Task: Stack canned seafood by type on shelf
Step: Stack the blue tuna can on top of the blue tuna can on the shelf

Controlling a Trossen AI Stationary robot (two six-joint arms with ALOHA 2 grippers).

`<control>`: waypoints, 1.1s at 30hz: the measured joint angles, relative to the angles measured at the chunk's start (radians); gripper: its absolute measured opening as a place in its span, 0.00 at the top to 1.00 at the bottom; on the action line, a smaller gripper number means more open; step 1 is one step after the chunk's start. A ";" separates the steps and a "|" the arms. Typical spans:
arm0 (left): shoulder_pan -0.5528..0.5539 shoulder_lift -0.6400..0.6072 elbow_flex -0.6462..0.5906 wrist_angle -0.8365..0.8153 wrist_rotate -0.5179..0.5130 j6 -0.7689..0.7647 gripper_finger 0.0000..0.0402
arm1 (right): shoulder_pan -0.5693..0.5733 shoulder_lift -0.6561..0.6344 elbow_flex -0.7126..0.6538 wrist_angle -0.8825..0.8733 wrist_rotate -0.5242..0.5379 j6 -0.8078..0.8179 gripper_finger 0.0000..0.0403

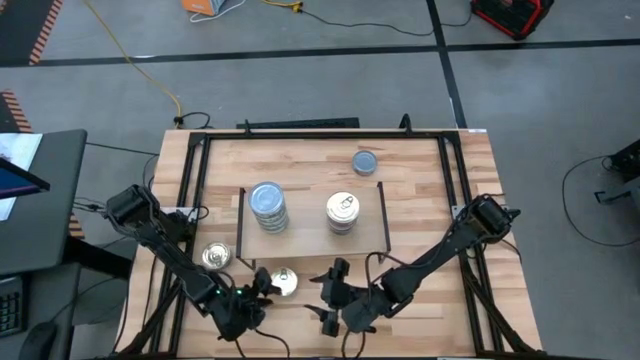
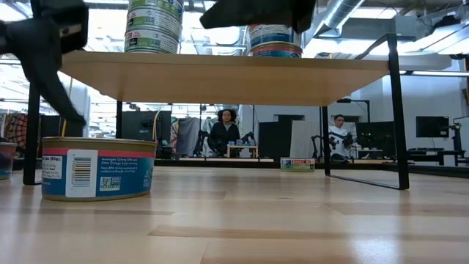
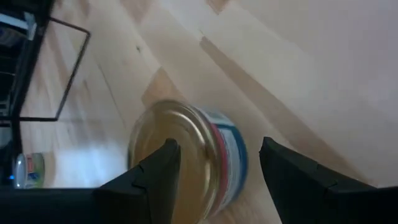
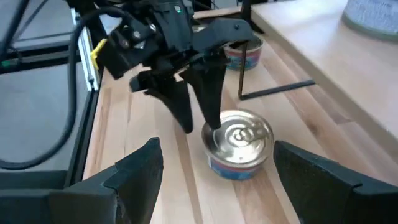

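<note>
1. The shelf (image 1: 312, 232) sits mid-worktop (image 1: 420, 170), a light wooden top on thin black wire legs.
2. On the shelf there are two stacks: a blue-grey-lidded stack (image 1: 268, 207) on the left side and a shiny pull-tab stack (image 1: 342, 212) on the right side. Can't count the tins in either from above.
3. Loose tins on the worktop: one blue-grey tin (image 1: 365, 162) behind the shelf toward the far right, one shiny tin (image 1: 216, 257) near the shelf's front left leg, and another shiny tin (image 1: 283, 281) just in front of the shelf.
4. The left end effector (image 1: 262, 288) is down at that front shiny tin. Fingers are part open with the tin's rim between them; in the right wrist view one finger (image 4: 210, 93) reaches down to the lid's rim. Whether it's actually pinching the tin or just straddling its rim, I can't tell.
5. In the left wrist view the same tin (image 3: 186, 158) shows gold lid, blue and red label, its rim between the two dark fingers.
6. The right end effector (image 1: 328, 292) hangs just beside it, to the right, fingers spread wide, holding nothing.
7. The low view shows a labelled tin (image 2: 97, 168) on the worktop under the shelf's edge, with people seated far off in the room behind.
</note>
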 joint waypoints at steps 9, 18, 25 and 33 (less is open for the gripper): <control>-0.012 0.090 0.000 0.007 -0.137 0.052 0.59 | 0.001 0.000 -0.015 0.028 0.000 -0.008 0.19; -0.016 0.086 0.003 0.009 -0.099 -0.019 0.91 | -0.005 0.000 -0.015 0.026 -0.010 0.029 0.19; -0.036 0.084 0.003 -0.008 -0.089 -0.045 0.98 | -0.014 0.032 -0.013 0.045 -0.121 0.060 0.19; -0.045 0.088 -0.002 -0.041 -0.049 -0.103 1.00 | -0.071 0.082 -0.013 0.059 -0.110 0.076 0.19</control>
